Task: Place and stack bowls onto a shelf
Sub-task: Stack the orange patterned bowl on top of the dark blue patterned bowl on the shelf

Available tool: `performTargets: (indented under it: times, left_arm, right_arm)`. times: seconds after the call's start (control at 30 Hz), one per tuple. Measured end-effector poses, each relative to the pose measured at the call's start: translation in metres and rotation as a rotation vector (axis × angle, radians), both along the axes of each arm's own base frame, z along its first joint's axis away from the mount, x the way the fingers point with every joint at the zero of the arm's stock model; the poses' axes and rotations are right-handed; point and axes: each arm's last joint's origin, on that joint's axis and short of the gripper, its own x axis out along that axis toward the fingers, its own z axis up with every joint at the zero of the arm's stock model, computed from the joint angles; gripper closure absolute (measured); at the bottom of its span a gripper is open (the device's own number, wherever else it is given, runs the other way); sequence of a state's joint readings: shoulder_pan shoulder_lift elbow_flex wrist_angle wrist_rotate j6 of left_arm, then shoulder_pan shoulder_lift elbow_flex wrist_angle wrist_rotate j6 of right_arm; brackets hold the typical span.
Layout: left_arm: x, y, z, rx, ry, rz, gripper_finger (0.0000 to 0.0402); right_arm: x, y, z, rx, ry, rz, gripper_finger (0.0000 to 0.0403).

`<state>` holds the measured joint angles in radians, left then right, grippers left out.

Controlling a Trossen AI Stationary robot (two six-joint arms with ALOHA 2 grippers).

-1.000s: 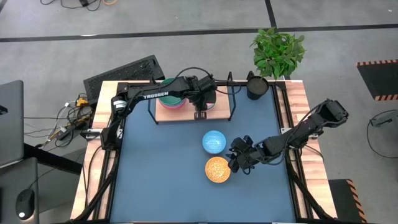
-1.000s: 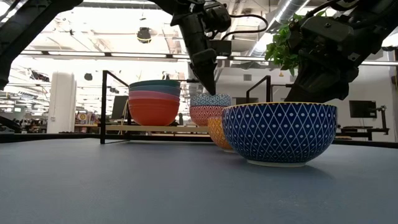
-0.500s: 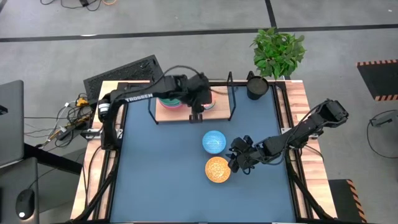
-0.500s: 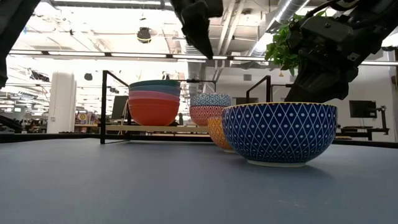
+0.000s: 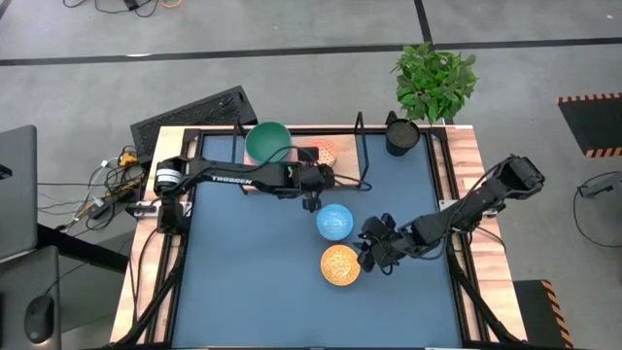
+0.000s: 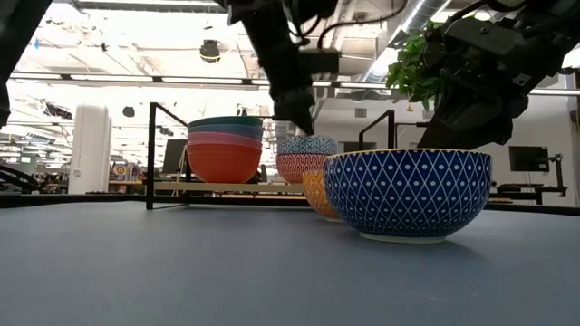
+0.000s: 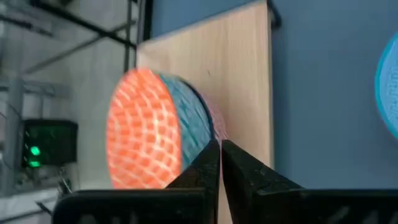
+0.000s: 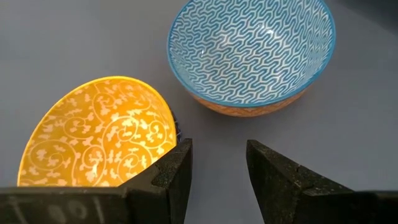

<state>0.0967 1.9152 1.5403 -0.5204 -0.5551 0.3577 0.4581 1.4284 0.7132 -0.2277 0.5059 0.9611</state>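
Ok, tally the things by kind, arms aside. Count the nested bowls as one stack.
Patterned round bowls: 3 (blue bowl, orange bowl, red-and-blue bowl on the shelf)
Stack of plain bowls, teal on top: 1
Light wooden shelf with black wire frame: 1
Green potted plant: 1
Total: 6

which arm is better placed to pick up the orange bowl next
Probably the right. Its open end effector sits right beside the orange bowl, fingers near its rim. The left end effector is shut, near the shelf.
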Motion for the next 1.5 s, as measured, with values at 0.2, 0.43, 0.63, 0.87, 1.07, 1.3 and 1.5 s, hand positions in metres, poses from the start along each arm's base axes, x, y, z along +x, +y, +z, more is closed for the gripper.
performTargets:
  times: [0.2, 0.43, 0.63, 0.87, 1.07, 1.3, 1.5]
  left_arm:
    - [-0.002, 0.002, -0.004, 0.044, 0.015, 0.04, 0.0399]
    - [0.001, -0.007, 0.013, 0.107, -0.06, 0.051, 0.0401]
    - [-0.001, 0.002, 0.0, 0.141, -0.064, 0.083, 0.0401]
    - [-0.005, 0.008, -0.01, 0.136, -0.042, 0.102, 0.0401]
    - [-0.007, 0.007, -0.016, 0.12, -0.017, 0.08, 0.0401]
    - [-0.008, -0.002, -0.001, 0.172, -0.032, 0.093, 0.0401]
    - [-0.019, -0.029, 0.031, 0.092, -0.1, -0.014, 0.04]
  right_arm:
    - [-0.001, 0.002, 0.0, 0.005, -0.002, 0.002, 0.0226]
    - [-0.001, 0.001, 0.0, -0.006, -0.008, -0.011, 0.0226]
    - [0.0, 0.001, 0.0, -0.012, -0.009, -0.014, 0.0226]
    - [-0.001, 0.001, 0.0, -0.012, -0.009, -0.013, 0.0226]
    - [-0.001, 0.001, 0.0, -0.012, -0.008, -0.013, 0.0226]
    - [0.0, 0.001, 0.0, -0.011, -0.01, -0.013, 0.0226]
    - [0.0, 0.001, 0.0, -0.01, -0.012, -0.013, 0.0226]
